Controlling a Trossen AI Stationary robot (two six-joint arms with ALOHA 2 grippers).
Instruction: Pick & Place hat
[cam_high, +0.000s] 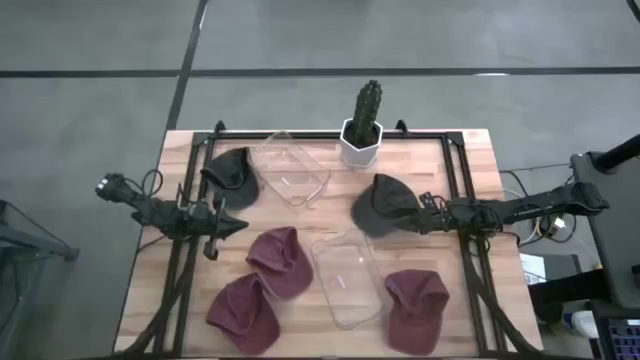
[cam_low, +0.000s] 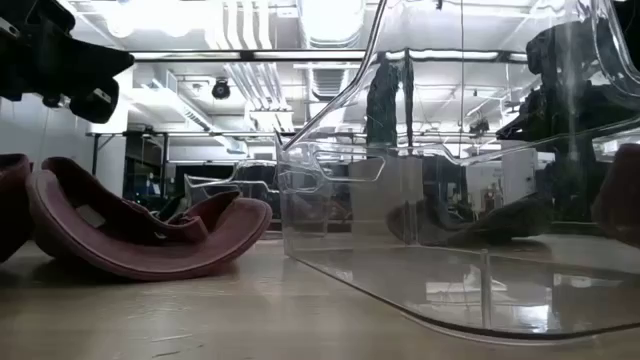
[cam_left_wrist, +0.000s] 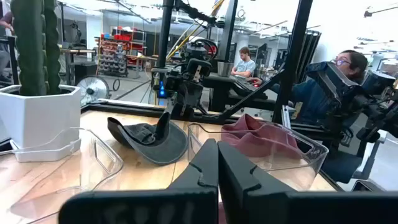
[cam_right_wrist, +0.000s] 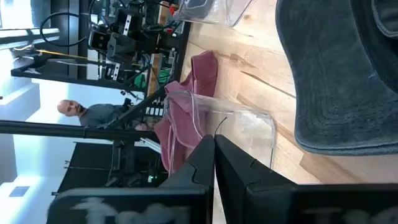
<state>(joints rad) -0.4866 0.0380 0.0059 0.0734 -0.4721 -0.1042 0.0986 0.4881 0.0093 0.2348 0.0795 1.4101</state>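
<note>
The right gripper (cam_high: 418, 213), fingers pressed together on nothing, hovers near the dark grey cap (cam_high: 385, 205), while the left gripper (cam_high: 236, 226), likewise closed and empty, hovers beside a maroon cap (cam_high: 280, 258).

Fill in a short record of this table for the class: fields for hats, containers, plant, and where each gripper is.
dark hats: two, one at far left, one right of centre
maroon hats: three along the near side
clear bins: two, far and near
plant: cactus in white pot, far edge
left gripper: shut, over bare table
right gripper: shut, at the right dark hat
</note>
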